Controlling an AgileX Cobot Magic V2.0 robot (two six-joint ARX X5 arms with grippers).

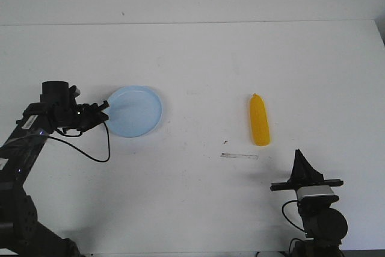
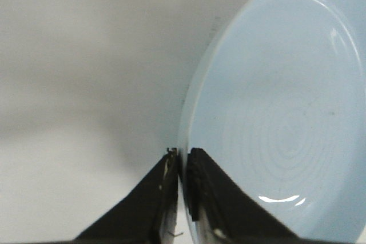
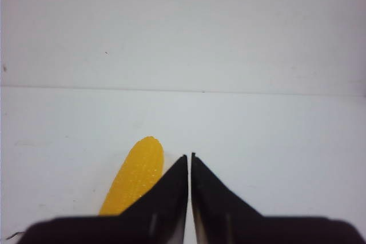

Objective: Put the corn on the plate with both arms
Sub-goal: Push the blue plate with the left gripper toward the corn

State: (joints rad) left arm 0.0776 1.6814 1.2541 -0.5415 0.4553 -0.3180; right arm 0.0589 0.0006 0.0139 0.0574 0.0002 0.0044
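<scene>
On the left of the white table (image 1: 198, 203) I see my left gripper (image 1: 103, 108) reaching right from its bent arm, its jaws pinching the left rim of the pale blue plate (image 1: 137, 111). My right gripper (image 1: 299, 159) hangs low at the near right with its jaws pressed together and holding nothing, the yellow corn (image 1: 259, 121) lying just beyond it, well right of the plate, pointed tip away. I can read no writing on either arm.
</scene>
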